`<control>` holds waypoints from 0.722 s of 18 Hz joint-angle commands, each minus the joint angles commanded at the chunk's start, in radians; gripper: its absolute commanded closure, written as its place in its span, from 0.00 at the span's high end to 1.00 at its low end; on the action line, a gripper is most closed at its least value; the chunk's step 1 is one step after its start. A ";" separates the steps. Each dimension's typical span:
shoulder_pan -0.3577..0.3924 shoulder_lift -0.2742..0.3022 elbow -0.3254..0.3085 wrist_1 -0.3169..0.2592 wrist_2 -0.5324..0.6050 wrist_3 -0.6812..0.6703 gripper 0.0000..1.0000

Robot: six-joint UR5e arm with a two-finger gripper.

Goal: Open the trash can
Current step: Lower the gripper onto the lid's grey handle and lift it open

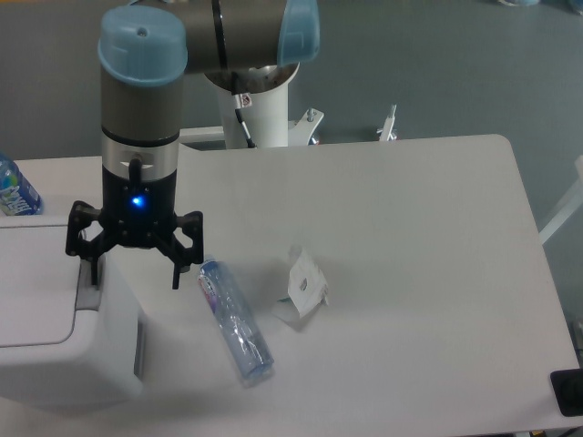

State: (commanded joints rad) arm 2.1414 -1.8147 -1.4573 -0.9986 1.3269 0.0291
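UR5e gripper (133, 270), fingers spread wide, hangs over right edge of white trash can (55, 314) at 8 o'clock, lid down. Plastic bottle (235, 319) lies w/ crumpled paper (303, 288) just right, near centre of table (419, 273).

White table (428, 273), four items on top.
Trash can (55, 337) at the front left corner; plastic bottle (235, 319) lying on its side just right of it; crumpled wrapper (305, 289) near mid-table; second bottle (14, 187) at the left edge.
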 joint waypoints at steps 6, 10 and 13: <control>0.000 -0.003 -0.002 0.000 0.000 0.002 1.00; 0.000 -0.002 0.020 0.002 0.000 0.003 1.00; 0.020 0.000 0.081 0.008 0.009 0.021 1.00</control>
State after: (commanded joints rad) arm 2.1613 -1.8147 -1.3762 -0.9910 1.3361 0.0505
